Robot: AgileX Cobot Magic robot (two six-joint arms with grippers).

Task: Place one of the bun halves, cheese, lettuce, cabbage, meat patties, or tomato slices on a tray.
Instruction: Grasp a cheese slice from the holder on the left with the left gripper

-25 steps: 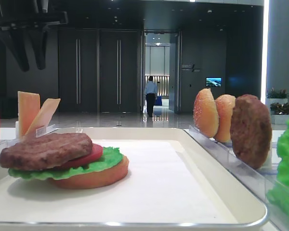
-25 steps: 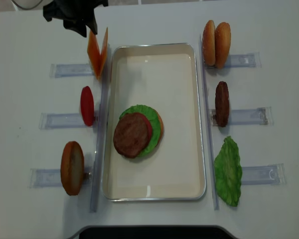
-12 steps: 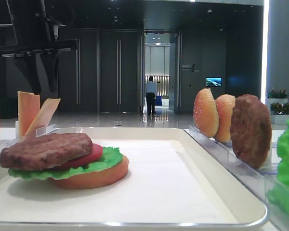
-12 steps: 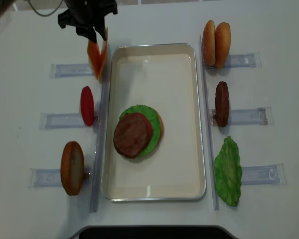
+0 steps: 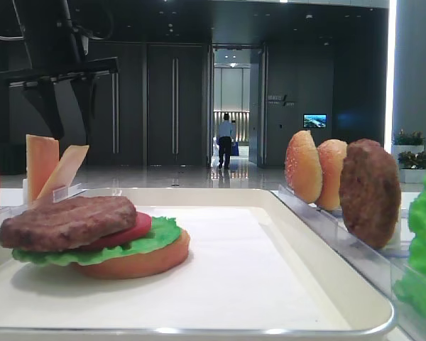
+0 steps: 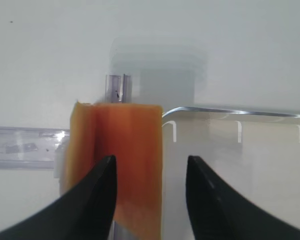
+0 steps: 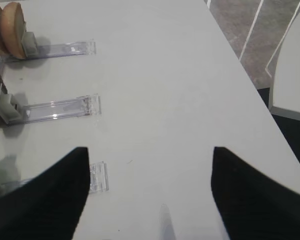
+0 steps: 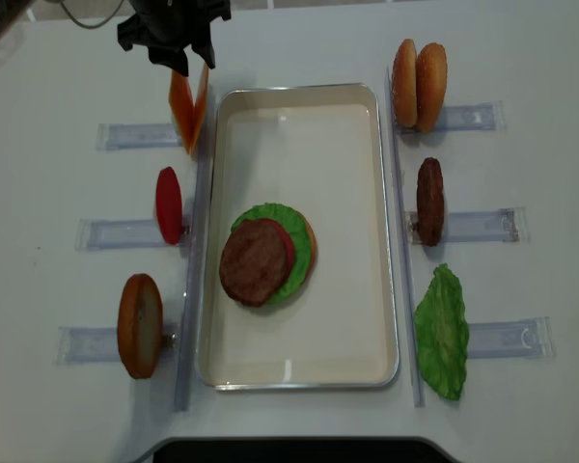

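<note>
Cheese (image 6: 124, 160) slices, thin, light and probably floppy, stand upright; left gripper (image 6: 150, 197), jaws spread and empty, straddles one slice's top edge.

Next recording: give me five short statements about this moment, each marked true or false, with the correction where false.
1. The meat patty lies on top of the stack in the tray. True.
2. The left gripper is shut on the cheese. False: its jaws are open, with a cheese slice between them and no grip visible yet.
3. Two bun halves stand on edge to the right of the tray. True.
4. The tomato slice left of the tray lies flat on the table. False: it stands on edge in its clear holder.
5. The right gripper holds the lettuce. False: it is open and empty above the bare table.
</note>
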